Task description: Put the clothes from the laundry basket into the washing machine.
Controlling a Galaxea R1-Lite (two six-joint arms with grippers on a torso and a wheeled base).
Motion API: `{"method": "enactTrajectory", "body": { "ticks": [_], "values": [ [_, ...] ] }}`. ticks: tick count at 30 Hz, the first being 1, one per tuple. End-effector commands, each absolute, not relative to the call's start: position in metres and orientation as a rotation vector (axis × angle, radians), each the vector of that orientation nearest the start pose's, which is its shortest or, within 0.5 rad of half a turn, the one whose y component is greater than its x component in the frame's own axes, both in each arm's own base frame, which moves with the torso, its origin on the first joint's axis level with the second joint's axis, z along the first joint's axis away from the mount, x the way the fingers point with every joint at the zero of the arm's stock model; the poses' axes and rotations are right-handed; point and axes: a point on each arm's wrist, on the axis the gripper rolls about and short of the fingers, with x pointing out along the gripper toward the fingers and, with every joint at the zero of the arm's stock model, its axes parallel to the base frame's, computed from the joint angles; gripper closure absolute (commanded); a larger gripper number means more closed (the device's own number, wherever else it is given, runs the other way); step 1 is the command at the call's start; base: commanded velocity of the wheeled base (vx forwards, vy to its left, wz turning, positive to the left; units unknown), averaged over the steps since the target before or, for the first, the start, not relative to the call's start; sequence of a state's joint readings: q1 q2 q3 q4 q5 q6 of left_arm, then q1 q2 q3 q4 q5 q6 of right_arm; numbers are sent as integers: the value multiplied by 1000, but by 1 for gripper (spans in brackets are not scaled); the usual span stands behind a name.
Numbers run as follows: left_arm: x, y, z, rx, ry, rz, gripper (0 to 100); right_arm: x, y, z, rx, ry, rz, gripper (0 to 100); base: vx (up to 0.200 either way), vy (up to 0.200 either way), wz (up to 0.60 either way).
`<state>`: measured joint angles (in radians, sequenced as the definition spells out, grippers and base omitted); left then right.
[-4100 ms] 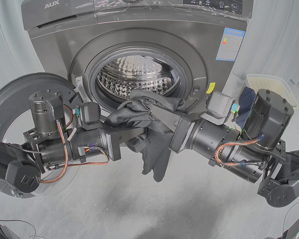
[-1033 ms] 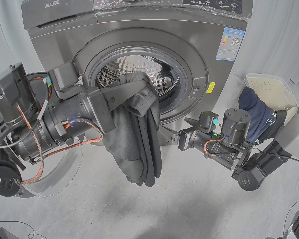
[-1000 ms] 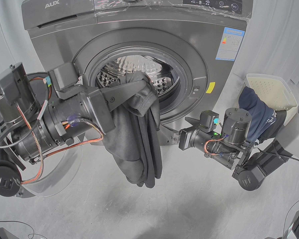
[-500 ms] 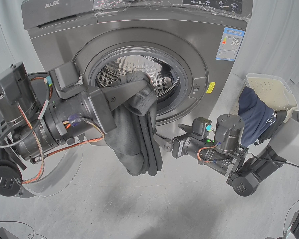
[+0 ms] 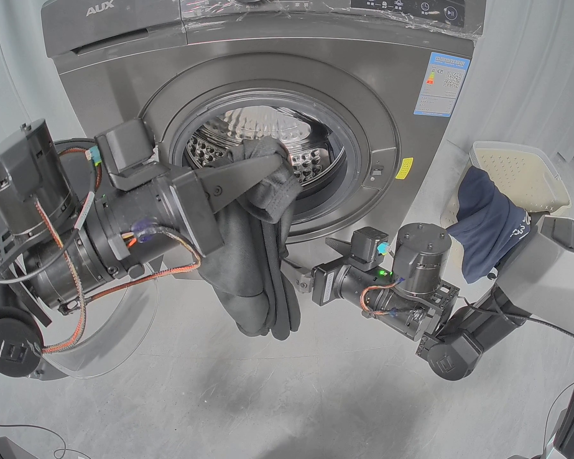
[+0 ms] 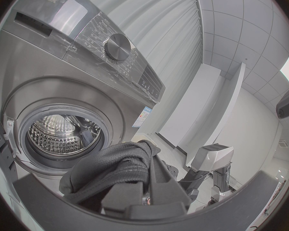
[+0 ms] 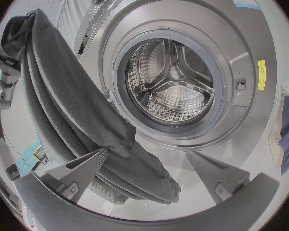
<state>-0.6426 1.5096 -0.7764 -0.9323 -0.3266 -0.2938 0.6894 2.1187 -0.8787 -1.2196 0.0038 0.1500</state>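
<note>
Closes in leftward on the hanging folds of the dark garment point(image 5: 261, 269) with the right gripper point(image 5: 293, 276), fingers point(image 7: 212, 172) spread. Pinches the garment's top in the left gripper point(image 5: 275, 160) before the washing machine point(image 5: 389, 97) opening, most cloth dangling outside. Probably sets up lifting the loose end in.

**What I cannot make out**

The dark grey knitted garment point(image 5: 261, 269) buries the fingertips of my left gripper point(image 5: 279, 160). My left arm covers most of the round glass-centred washer door point(image 5: 124, 345). The navy blue cloth point(image 5: 485, 224) hides the near wall of the cream perforated plastic laundry basket point(image 5: 523, 167).
</note>
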Motion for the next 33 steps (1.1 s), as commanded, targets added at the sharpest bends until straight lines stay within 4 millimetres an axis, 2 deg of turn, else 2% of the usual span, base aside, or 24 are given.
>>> {"method": "enactTrajectory", "body": {
  "ticks": [1,13,21,26,33],
  "values": [
    [205,-163,259,-303,-63,-989,100,293,252,108,130,90,707,0,0,0,0],
    [205,-162,259,-301,-62,-987,100,286,250,99,105,118,715,0,0,0,0],
    [202,-161,259,-302,-63,-992,100,309,255,121,143,8,693,0,0,0,0],
    [203,-161,260,-302,-65,-990,100,318,240,128,118,-18,651,0,0,0,0],
    [203,-161,259,-301,-62,-990,100,309,225,137,114,-23,642,0,0,0,0]
  ]
}}
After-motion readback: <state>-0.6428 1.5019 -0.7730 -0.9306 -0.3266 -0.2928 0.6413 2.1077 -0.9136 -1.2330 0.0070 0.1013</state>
